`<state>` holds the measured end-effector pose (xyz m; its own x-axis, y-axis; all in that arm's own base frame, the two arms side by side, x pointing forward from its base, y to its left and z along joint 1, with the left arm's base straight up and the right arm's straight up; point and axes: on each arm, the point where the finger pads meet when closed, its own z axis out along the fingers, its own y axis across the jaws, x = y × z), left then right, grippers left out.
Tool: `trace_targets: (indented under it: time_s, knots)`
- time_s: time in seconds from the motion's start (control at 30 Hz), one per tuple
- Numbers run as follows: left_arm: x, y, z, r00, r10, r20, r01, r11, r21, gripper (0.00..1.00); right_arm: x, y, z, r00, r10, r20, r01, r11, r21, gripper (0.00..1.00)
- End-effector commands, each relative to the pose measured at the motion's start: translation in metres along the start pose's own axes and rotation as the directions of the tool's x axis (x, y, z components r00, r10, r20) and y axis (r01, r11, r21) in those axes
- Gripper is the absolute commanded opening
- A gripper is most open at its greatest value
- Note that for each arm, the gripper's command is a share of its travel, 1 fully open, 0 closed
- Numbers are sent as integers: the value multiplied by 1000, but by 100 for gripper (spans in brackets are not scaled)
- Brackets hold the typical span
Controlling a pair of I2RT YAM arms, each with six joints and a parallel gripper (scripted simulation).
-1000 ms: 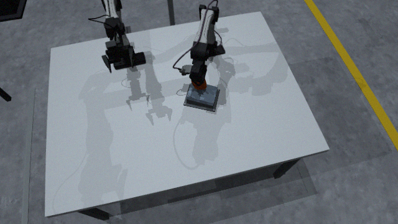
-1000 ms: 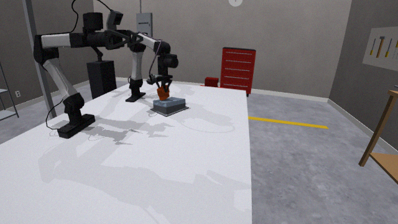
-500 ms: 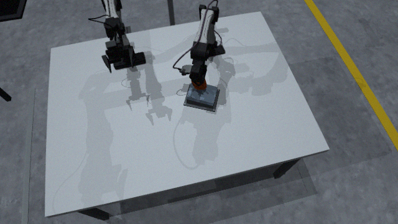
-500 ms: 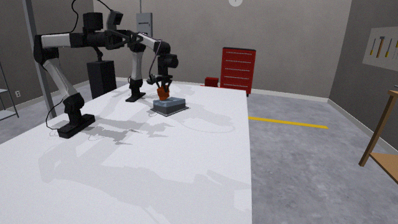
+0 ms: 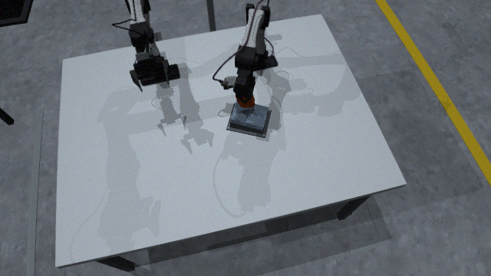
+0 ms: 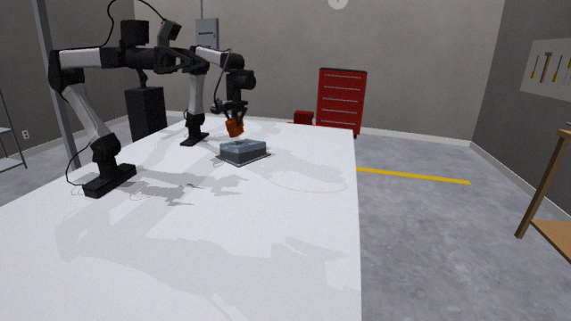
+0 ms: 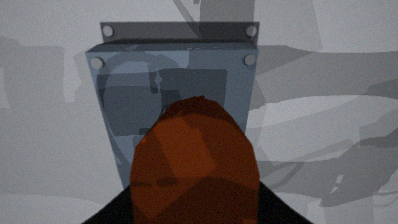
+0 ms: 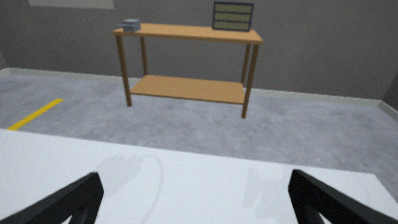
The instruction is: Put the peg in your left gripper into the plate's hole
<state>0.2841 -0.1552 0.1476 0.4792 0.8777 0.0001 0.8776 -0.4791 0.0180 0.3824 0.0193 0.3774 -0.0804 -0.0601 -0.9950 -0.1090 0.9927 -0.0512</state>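
The blue-grey plate point(image 5: 256, 119) point(image 6: 254, 146) point(image 7: 240, 80) is a raised block on a dark base, with round studs at its corners. The orange peg point(image 5: 247, 102) point(image 6: 234, 127) point(image 7: 195, 155) is in my left gripper point(image 6: 239, 118) point(image 7: 196, 181), which is shut on it. In the exterior view the peg looks slightly tilted, its lower end a little above the plate's back part. In the left wrist view the peg covers the plate's near part. The hole cannot be made out clearly among shadows. My right gripper point(image 5: 154, 85) point(image 8: 195, 180) is open and empty, away from the plate.
The white table point(image 5: 326, 153) point(image 6: 290, 214) carries both arms and the plate, with arm shadows across it. The right arm reaches out over the table beside the left arm. A wooden bench point(image 8: 187, 32) and a red cabinet point(image 6: 342, 100) stand beyond the table.
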Motion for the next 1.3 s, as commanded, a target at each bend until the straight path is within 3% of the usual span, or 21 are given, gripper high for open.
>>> trace_targets:
  time_s: [0.0, 0.13, 0.4, 0.47, 0.73, 0.9, 1.27]
  knots:
    - [0, -5, -20, 1000, 0, 2, 0, 1000, -9, 39, 3, 13, -3, 997, -63, -35, 60, 995, -77, 100]
    - [0, -5, -27, 1000, 0, 2, 0, 1000, -3, 39, 24, 36, -1, 980, -166, -108, 138, 965, -223, 100]
    - [-1, 5, -41, 999, 24, 44, -22, 998, -51, 39, 63, 88, -10, 918, -364, -160, 209, 784, -585, 100]
    - [-1, 5, -41, 999, 24, 44, -22, 998, -51, 39, 63, 88, -10, 918, -364, -160, 209, 784, -585, 100]
    - [9, 6, -46, 978, 92, 188, -69, 989, -129, 39, 81, 136, -40, 906, -416, -75, 150, 482, -863, 100]
    - [28, 12, -35, 952, 99, 289, -56, 987, -153, 39, 79, 150, -48, 924, -381, -39, 111, 364, -925, 100]
    - [42, 14, -17, 951, 60, 302, -9, 986, -169, 39, 75, 154, -46, 931, -364, -14, 112, 323, -940, 100]
